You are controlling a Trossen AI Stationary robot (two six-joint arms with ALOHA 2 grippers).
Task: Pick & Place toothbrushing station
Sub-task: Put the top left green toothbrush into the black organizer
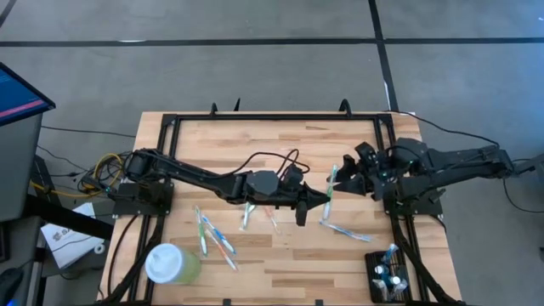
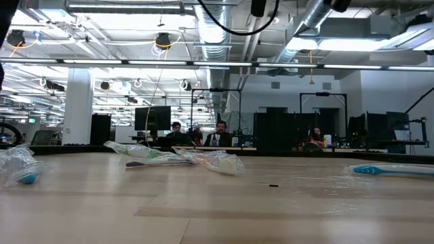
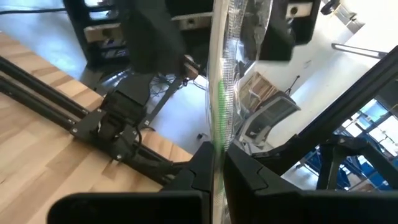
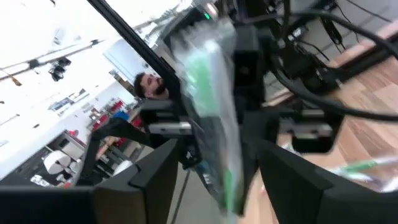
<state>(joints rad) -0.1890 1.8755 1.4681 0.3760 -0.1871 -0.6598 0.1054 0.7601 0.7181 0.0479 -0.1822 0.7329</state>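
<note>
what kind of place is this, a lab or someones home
Most likely a robotics lab or open-plan workshop, not a home: exposed ceiling ducts, rows of monitors with people seated behind them, and a framed wooden table on a concrete floor.

Wooden bench [image 1: 289,272], left hand [image 1: 327,195] and right hand [image 1: 344,178] meeting at a wrapped green toothbrush [image 1: 331,180], more wrapped toothbrushes scattered, pale green cup [image 1: 172,264], black toothbrushing station [image 1: 389,274] at corner

Black toothbrushing station [image 1: 389,276], table's near-right corner.

no readable text, labels, brands or numbers anywhere in view
</note>
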